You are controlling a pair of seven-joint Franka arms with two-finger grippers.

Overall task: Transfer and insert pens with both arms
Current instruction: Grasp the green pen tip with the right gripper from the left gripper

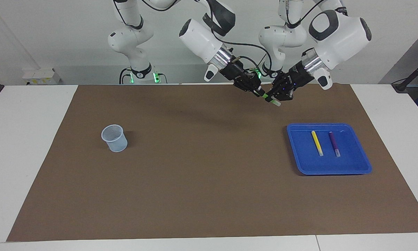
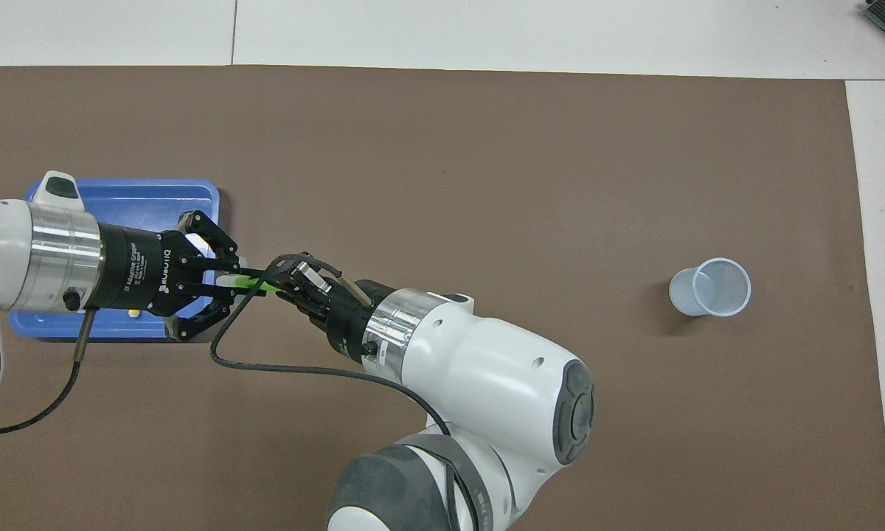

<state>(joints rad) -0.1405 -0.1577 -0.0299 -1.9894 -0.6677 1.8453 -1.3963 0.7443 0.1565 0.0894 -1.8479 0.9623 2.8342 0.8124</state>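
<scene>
Two grippers, one green pen, up in the air over the mat.

You have the left gripper (image 1: 273, 99) clamped on the green pen (image 2: 245, 281), and the right gripper (image 1: 259, 92) still closing on its other end, so the pen can pass from one arm to the other. The yellow pen (image 1: 317, 143) and purple pen (image 1: 334, 143) lie side by side in the blue tray (image 1: 355, 169). The cup (image 1: 114, 138) waits well apart, toward the right arm's end of the table. Nothing stands on the mat between the pen and the cup.
</scene>
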